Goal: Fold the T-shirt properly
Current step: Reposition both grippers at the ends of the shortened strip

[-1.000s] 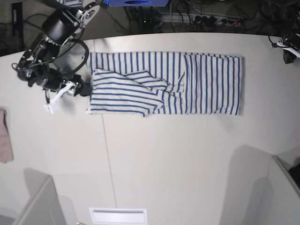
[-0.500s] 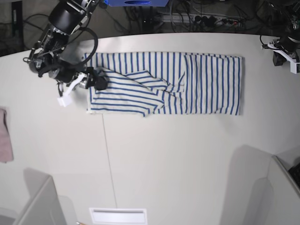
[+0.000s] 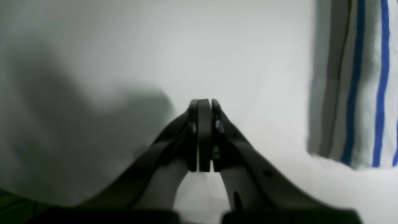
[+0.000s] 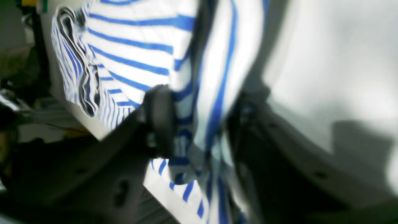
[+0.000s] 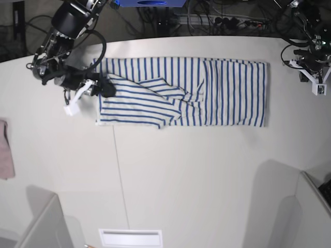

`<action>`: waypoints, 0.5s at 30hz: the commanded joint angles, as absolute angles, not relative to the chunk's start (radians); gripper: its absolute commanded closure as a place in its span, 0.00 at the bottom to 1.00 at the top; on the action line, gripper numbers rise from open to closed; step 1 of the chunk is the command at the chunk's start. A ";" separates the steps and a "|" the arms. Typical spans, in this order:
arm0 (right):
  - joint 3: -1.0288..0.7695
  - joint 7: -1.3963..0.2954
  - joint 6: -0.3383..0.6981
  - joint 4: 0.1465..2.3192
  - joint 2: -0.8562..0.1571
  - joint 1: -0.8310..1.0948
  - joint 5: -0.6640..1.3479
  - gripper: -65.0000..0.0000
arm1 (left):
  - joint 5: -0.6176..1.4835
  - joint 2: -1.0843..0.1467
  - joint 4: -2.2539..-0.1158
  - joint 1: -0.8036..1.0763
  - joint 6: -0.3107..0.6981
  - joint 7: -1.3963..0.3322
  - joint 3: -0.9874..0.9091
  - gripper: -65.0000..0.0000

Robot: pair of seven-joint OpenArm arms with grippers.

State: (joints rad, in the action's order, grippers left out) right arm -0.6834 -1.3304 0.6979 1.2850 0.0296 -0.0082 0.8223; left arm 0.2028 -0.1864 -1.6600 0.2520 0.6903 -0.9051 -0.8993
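Observation:
The T-shirt (image 5: 207,93), white with thin blue stripes, lies flat across the far half of the table, its left part folded over in a crumpled flap. My right gripper (image 5: 105,90) is at the shirt's left edge. In the right wrist view its fingers (image 4: 158,121) stand apart on either side of a bunched fold of the T-shirt (image 4: 199,93). My left gripper (image 5: 316,87) hovers over bare table right of the shirt. The left wrist view shows that gripper (image 3: 204,104) shut on nothing, with the T-shirt's (image 3: 367,81) edge to its right.
A pink cloth (image 5: 5,150) lies at the table's left edge. Cables and a power strip (image 5: 227,21) run behind the far edge. Grey panels (image 5: 44,227) rise at both near corners, with a white slot (image 5: 129,237) between them.
My right gripper moved right onto the shirt's left edge and its jaws narrowed around the cloth. The left arm came into view at the far right and moved nearer along the table.

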 commanded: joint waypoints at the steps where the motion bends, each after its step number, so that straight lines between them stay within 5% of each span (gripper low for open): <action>1: -0.682 -1.366 0.698 1.265 0.015 -0.005 0.731 0.79 | 0.202 -0.205 -1.652 0.239 0.698 -0.894 -0.903 1.00; 4: -0.665 -1.339 0.698 1.222 -0.004 -0.019 0.730 1.00 | 0.202 -0.206 -1.580 0.220 0.698 -0.892 -0.858 1.00; 15: -0.542 -1.268 0.698 1.273 -0.070 -0.028 0.730 1.00 | 0.202 -0.216 -1.557 0.189 0.698 -0.892 -0.622 1.00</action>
State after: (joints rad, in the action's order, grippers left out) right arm -0.5419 -1.2449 0.7006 1.2636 -0.0566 -0.0216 0.7883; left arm 0.1642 -0.2169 -1.5482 0.1894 0.6807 -0.8986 -0.6289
